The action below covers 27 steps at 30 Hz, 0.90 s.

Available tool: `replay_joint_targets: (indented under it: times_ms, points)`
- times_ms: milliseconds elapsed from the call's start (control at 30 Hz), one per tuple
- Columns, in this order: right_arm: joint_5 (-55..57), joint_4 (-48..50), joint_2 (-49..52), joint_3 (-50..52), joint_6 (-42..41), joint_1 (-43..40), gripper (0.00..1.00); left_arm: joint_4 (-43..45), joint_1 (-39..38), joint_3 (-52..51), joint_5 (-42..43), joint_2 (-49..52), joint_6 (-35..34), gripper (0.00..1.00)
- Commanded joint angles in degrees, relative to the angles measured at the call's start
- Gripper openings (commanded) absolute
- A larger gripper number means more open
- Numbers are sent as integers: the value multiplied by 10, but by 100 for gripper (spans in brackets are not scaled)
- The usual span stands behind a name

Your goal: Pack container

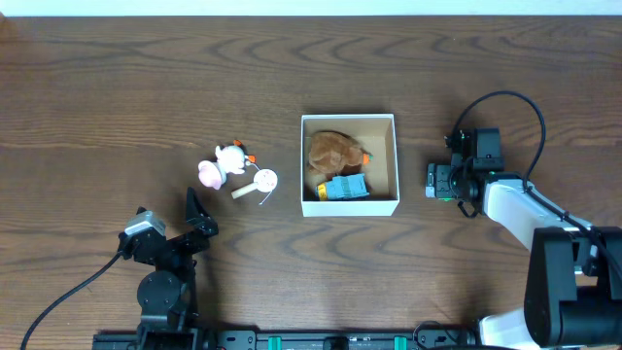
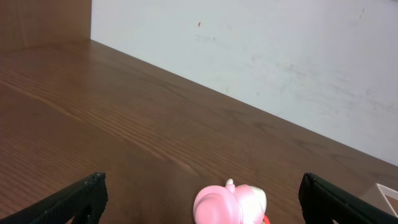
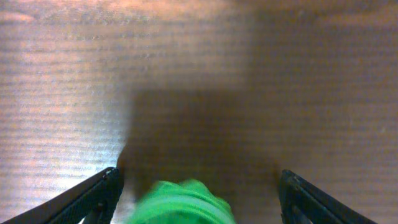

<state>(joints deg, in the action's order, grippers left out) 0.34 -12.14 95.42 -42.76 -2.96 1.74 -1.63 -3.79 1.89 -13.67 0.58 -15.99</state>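
The container (image 1: pixel 394 146), a square white-walled box, sits mid-table and holds a brown plush (image 1: pixel 332 152) and a blue toy (image 1: pixel 347 187). To its left lie a pink-and-white toy (image 1: pixel 222 163) and a small white round toy (image 1: pixel 260 182). My left gripper (image 1: pixel 199 216) is open just short of the pink toy (image 2: pixel 227 204), which lies ahead between the spread fingertips (image 2: pixel 200 185). Right of the box, my right gripper (image 1: pixel 439 182) stands open low over the table. A blurred green thing (image 3: pixel 180 202) lies between its jaws (image 3: pixel 199 178), with a gap on each side.
A pale wall (image 2: pixel 280 56) stands beyond the table's far edge. Bare brown wood (image 1: pixel 117 87) surrounds the box and toys. The arm bases and a black rail (image 1: pixel 340 340) line the near edge.
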Motion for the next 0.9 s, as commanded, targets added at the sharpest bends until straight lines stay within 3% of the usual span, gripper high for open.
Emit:
replay_joint_targets:
  times_ms: [0,167,567,867]
  points:
    - [-4,-3,35,6,0,-3,83,-10,3,-17,-2,-3,12,98]
    - [-4,1,35,3,0,-3,76,-10,3,-17,-2,-3,12,98]
    - [-4,-19,12,-7,0,-2,73,-10,3,-17,-2,-3,12,98]
    - [-3,-28,-3,-8,0,-2,59,-10,3,-17,-2,-3,12,98]
